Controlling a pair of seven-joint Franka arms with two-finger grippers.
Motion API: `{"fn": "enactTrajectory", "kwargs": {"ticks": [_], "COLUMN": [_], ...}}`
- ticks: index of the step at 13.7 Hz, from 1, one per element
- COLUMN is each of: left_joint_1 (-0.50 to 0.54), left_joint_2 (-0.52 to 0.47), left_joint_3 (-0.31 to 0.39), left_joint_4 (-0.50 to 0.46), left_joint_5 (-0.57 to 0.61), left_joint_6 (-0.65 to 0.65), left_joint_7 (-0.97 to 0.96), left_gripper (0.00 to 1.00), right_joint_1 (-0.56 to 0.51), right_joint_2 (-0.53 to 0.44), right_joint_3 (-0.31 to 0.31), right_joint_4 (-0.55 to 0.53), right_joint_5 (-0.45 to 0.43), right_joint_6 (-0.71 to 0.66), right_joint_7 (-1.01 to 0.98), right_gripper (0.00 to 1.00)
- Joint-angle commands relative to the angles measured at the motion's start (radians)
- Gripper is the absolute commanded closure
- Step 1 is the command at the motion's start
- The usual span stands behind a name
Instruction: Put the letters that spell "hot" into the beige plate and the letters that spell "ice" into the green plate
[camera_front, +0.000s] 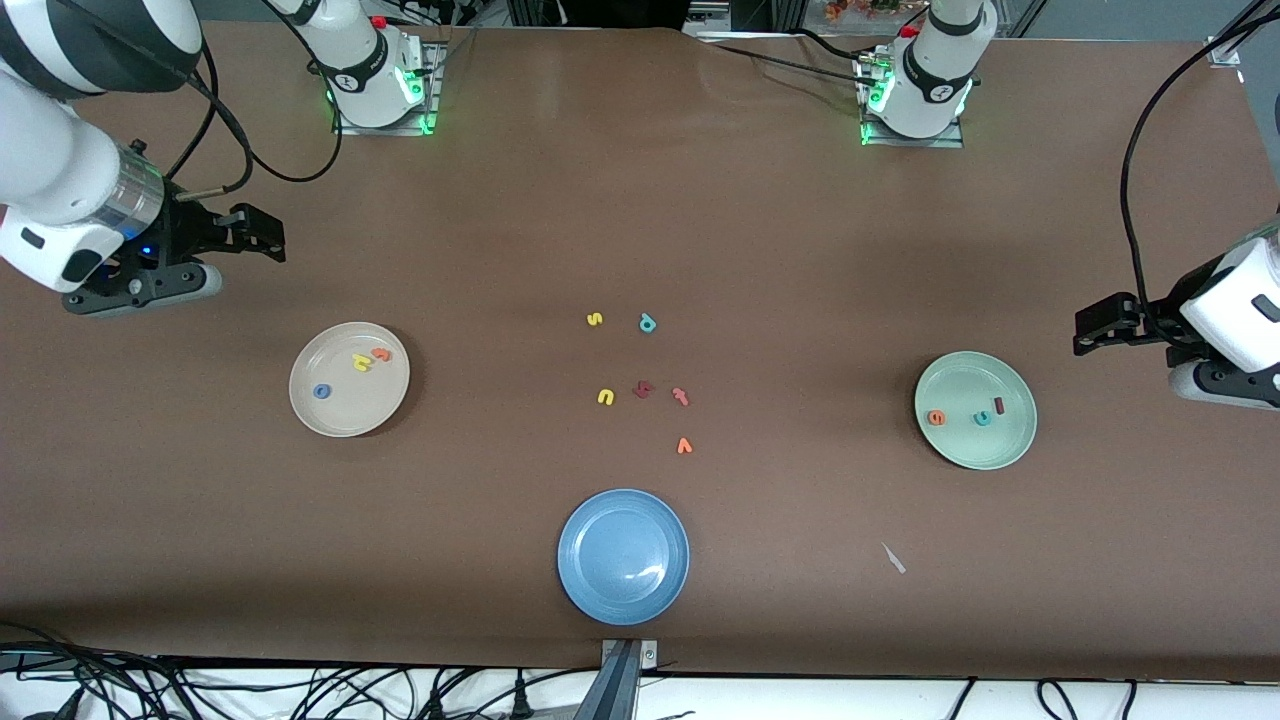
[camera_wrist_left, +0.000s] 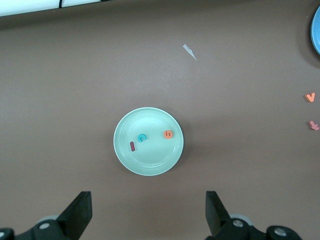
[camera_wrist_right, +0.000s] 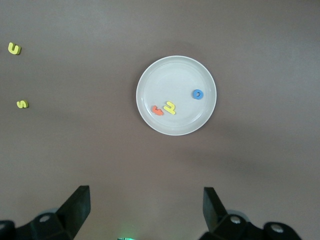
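The beige plate (camera_front: 345, 420) holds a yellow h (camera_front: 361, 363), an orange t (camera_front: 381, 353) and a blue o (camera_front: 321, 391). In the green plate (camera_front: 960, 380) lie an orange e (camera_front: 936, 417), a teal c (camera_front: 982, 418) and a dark red i (camera_front: 999, 405). My right gripper (camera_front: 262, 233) hangs open and empty over bare table beside the beige plate (camera_wrist_right: 176, 70). My left gripper (camera_front: 1098, 327) is open and empty too, over bare table beside the green plate (camera_wrist_left: 148, 162).
A blue plate (camera_front: 623, 556) sits near the front edge. Mid-table lie loose letters: yellow s (camera_front: 594, 319), teal p (camera_front: 647, 322), yellow u (camera_front: 605, 397), a dark red one (camera_front: 643, 389), a pinkish-red one (camera_front: 681, 396), orange v (camera_front: 684, 446). A white scrap (camera_front: 893, 558) lies nearby.
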Motion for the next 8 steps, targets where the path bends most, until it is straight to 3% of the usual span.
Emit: {"fn": "enactTrajectory", "kwargs": {"ticks": [1,4,8], "left_joint_1": [0.002,-0.006,-0.006], "left_joint_2": [-0.029,-0.029,-0.029], "left_joint_3": [0.007,0.004,0.004], "left_joint_4": [-0.021,-0.021,-0.021], "left_joint_5": [-0.033,-0.035,-0.033], "left_joint_6": [-0.005,-0.006,-0.006], "left_joint_7": [0.027,0.024,0.024], "left_gripper": [0.0,0.0,0.0], "right_joint_1": [-0.015,-0.015,-0.041], "right_joint_2": [0.01,0.008,-0.004], "right_joint_3": [0.003,-0.032,-0.025], "right_joint_4": [0.083,0.116,0.114], "right_joint_5": [-0.014,-0.014,-0.01], "right_joint_6": [-0.065,-0.096,-0.099], "right_joint_7": [0.007,-0.007,-0.015], "right_gripper": [0.0,0.0,0.0]}}
